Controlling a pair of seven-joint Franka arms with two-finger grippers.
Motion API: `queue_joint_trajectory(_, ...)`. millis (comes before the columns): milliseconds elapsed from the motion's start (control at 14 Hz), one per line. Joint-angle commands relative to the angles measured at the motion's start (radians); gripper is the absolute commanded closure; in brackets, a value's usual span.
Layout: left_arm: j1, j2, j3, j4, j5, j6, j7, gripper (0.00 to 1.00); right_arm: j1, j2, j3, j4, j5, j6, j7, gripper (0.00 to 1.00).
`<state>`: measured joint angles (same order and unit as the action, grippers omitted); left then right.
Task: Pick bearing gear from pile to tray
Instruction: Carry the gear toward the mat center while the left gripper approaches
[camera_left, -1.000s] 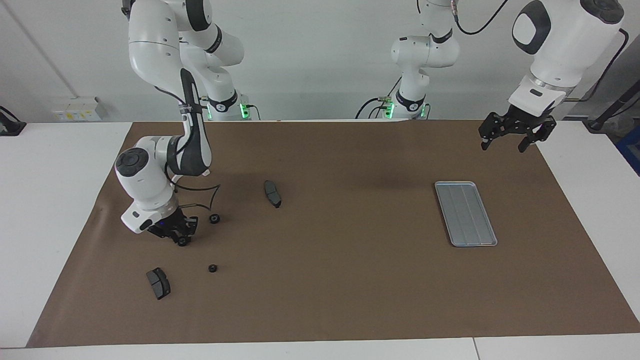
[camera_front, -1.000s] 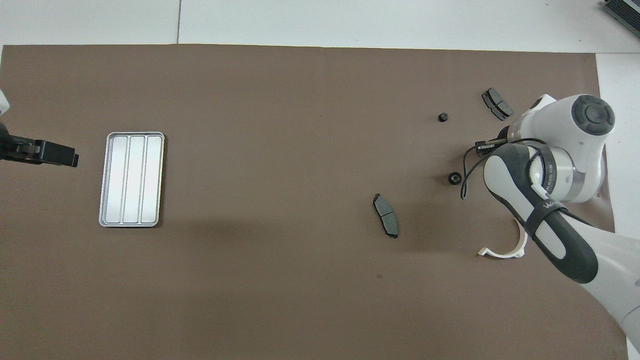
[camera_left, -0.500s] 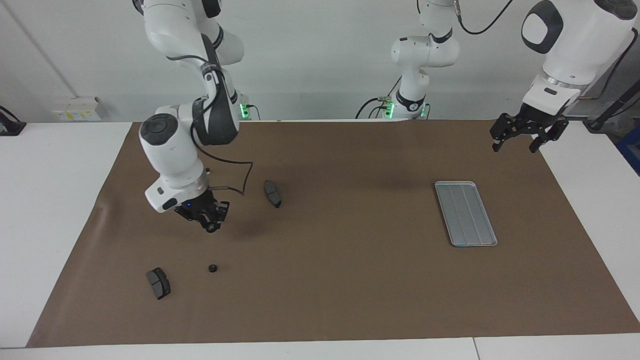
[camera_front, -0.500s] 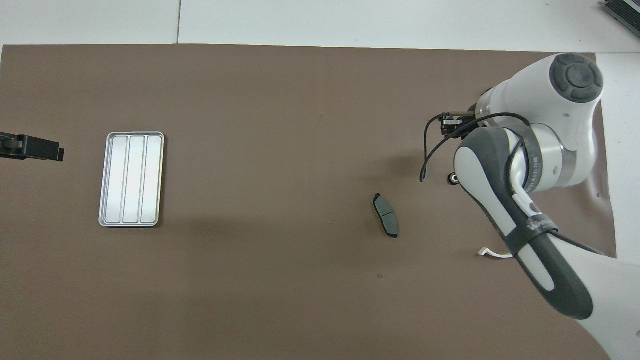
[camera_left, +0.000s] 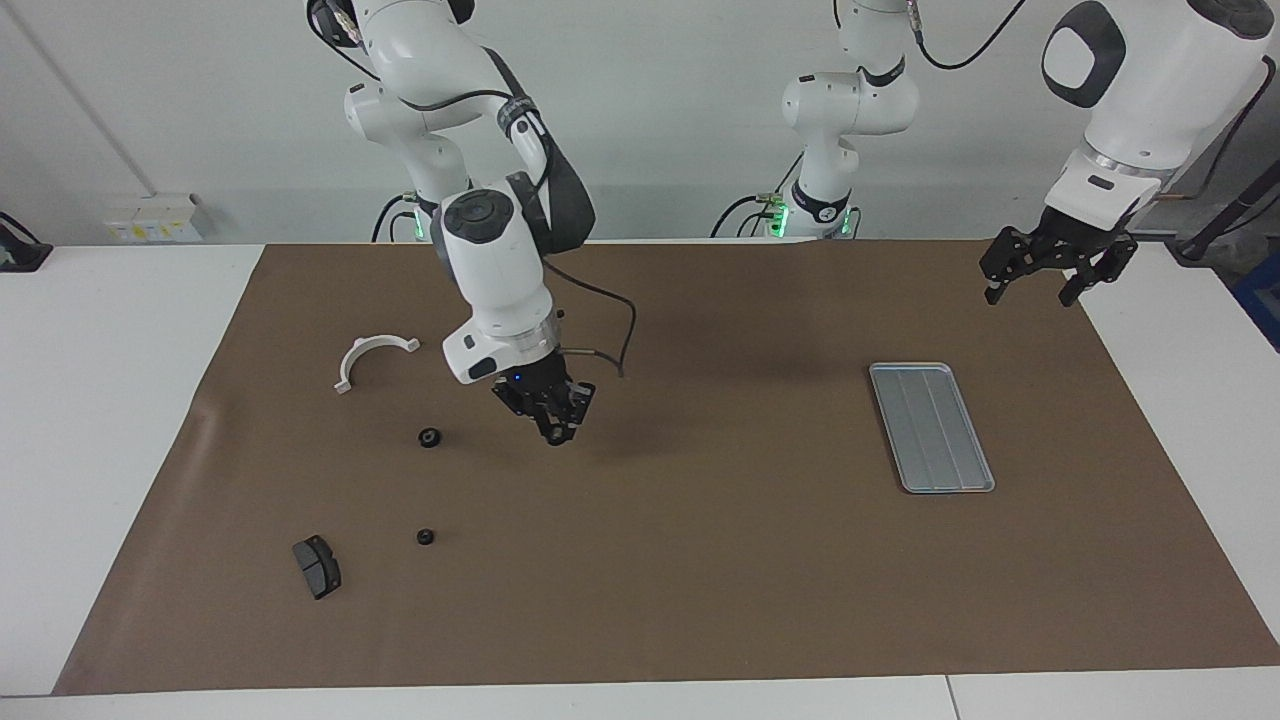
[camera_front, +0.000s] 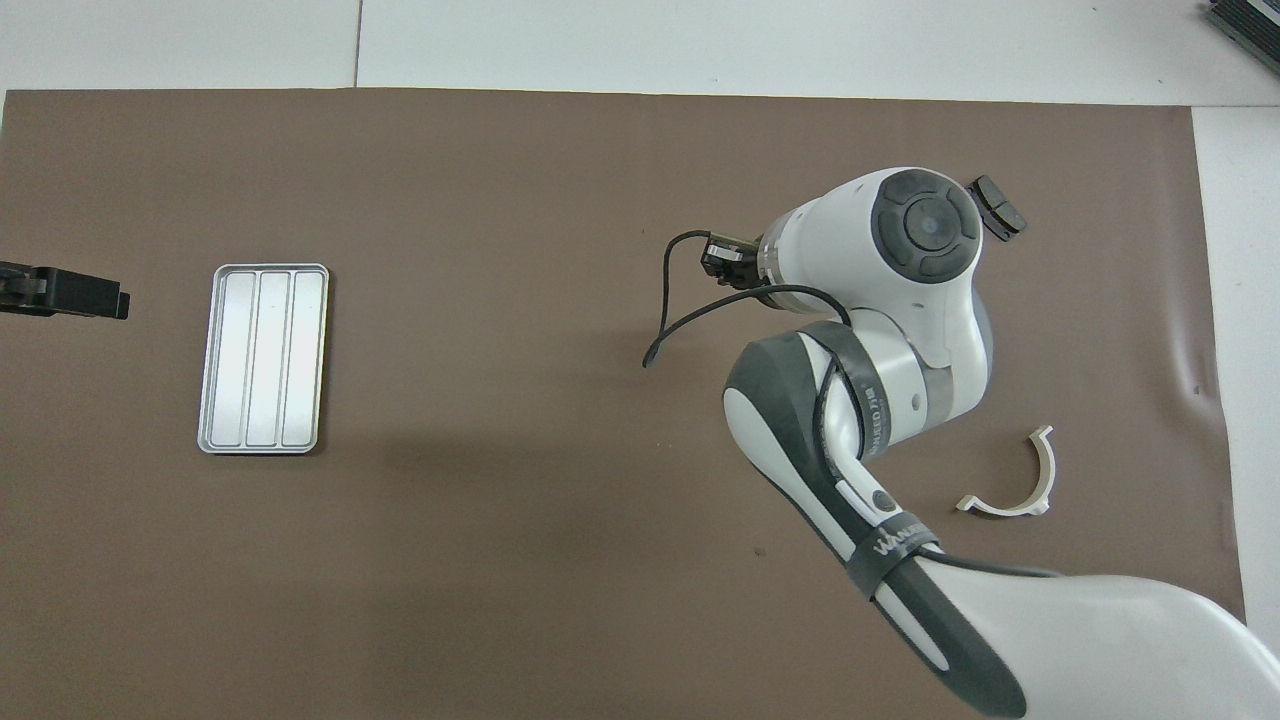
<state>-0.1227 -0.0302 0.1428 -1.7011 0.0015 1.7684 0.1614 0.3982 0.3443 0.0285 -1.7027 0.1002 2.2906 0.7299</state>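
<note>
Transport is my step: in the facing view my right gripper (camera_left: 555, 432) hangs clenched on a small black gear (camera_left: 556, 437) above the brown mat (camera_left: 700, 560), well apart from the tray (camera_left: 931, 426); next I judge a carry across. My left gripper (camera_left: 1030, 283) waits, spread, beside white walls. Overhead, my arm hides the gear; the tray (camera_front: 263, 270) lies bare.

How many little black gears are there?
3. Two gears lie on the mat: one near the white bracket, one farther from the robots, beside the grey pad. A third looks pinched in the right hand; the arm may hide more.
</note>
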Motion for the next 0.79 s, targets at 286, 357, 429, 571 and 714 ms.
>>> queue_joint_trajectory(286, -0.078, -0.065, -0.014, -0.13, 0.011, 0.028, -0.009, 0.0, 0.2, 0.097, -0.002, -0.018, -0.011, 0.128, 0.253, 1.0)
queue_joint_trajectory(357, -0.081, -0.074, -0.014, -0.156, 0.009, 0.051, -0.029, 0.0, 0.199, 0.107, -0.002, -0.034, -0.032, 0.144, 0.253, 1.0)
queue_joint_trajectory(429, -0.092, -0.073, -0.014, -0.169, 0.008, 0.068, -0.058, 0.0, 0.189, 0.108, -0.002, -0.047, -0.054, 0.142, 0.249, 1.0)
queue_joint_trajectory(571, -0.135, -0.065, -0.014, -0.17, 0.002, 0.085, -0.175, 0.0, 0.183, 0.107, -0.002, -0.07, -0.083, 0.147, 0.247, 0.92)
queue_joint_trajectory(714, -0.165, -0.059, -0.014, -0.17, -0.02, 0.098, -0.232, 0.0, 0.185, 0.105, -0.002, -0.101, -0.089, 0.182, 0.247, 0.8)
